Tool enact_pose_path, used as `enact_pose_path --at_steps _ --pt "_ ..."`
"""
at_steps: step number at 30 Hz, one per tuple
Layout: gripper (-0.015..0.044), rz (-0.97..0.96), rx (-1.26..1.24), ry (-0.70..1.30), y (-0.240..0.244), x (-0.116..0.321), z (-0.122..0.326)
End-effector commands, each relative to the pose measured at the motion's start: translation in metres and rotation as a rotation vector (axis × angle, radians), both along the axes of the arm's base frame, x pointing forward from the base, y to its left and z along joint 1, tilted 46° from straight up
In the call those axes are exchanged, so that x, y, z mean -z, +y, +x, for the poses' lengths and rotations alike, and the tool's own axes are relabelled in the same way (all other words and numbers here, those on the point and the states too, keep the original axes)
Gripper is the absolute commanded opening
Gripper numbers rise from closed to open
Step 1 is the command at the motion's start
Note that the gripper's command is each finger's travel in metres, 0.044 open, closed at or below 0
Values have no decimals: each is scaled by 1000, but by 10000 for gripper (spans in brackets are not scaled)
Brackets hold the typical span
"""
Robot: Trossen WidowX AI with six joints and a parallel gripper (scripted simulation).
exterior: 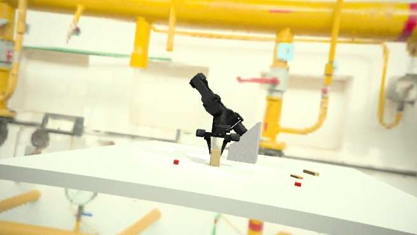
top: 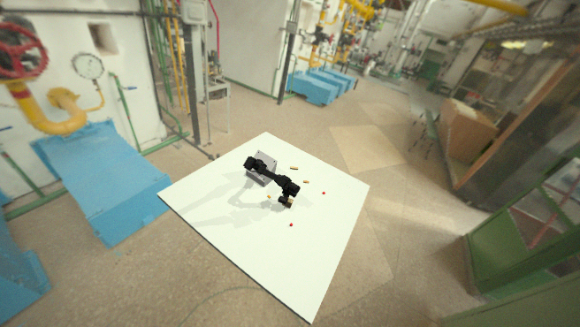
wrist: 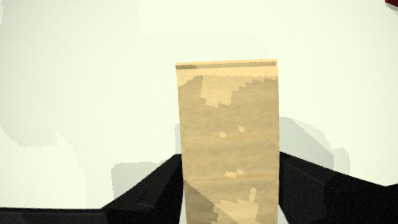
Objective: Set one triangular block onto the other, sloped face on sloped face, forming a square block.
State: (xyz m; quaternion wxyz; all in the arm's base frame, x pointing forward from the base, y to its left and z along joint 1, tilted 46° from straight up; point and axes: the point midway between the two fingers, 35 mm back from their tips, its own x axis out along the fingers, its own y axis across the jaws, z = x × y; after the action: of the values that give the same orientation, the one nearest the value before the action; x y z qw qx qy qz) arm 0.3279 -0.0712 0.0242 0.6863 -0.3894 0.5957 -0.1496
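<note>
The two tan triangular blocks (top: pixel 290 202) (exterior: pixel 215 158) (wrist: pixel 230 110) stand together as one upright squared shape on the white table (top: pixel 265 247) (exterior: pixel 127 178). In the wrist view the top looks flat, with a thin seam across its far end; the strip beyond the seam sits very slightly left. The sloped faces are hidden. My gripper (exterior: pixel 215 154) (wrist: pixel 223 159) is slightly open around the upper part, one finger on each side. Narrow gaps show beside the block low in the wrist view; higher up the fingers look very close to its sides.
A grey block (top: pixel 270 164) (exterior: pixel 246 149) stands at the arm's base. Two flat tan pieces (top: pixel 293 168) (exterior: pixel 311 173) lie to one side. One red cube (top: pixel 291 224) (exterior: pixel 176 162) and another red cube (top: pixel 324 193) (exterior: pixel 297 184) lie apart. A small orange piece (top: pixel 269 196) lies near the arm.
</note>
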Motion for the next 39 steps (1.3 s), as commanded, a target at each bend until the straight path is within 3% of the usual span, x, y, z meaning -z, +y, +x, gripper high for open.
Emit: enact_pose_path --at_steps 1,6,15,24,39 --pt "315 0 0 0 0 0 0" --pt "440 0 0 0 0 0 0" --pt "440 0 0 0 2 -1 0" --pt "440 3 0 2 73 -75 -26" --pt "440 1 -1 24 72 -70 -28"
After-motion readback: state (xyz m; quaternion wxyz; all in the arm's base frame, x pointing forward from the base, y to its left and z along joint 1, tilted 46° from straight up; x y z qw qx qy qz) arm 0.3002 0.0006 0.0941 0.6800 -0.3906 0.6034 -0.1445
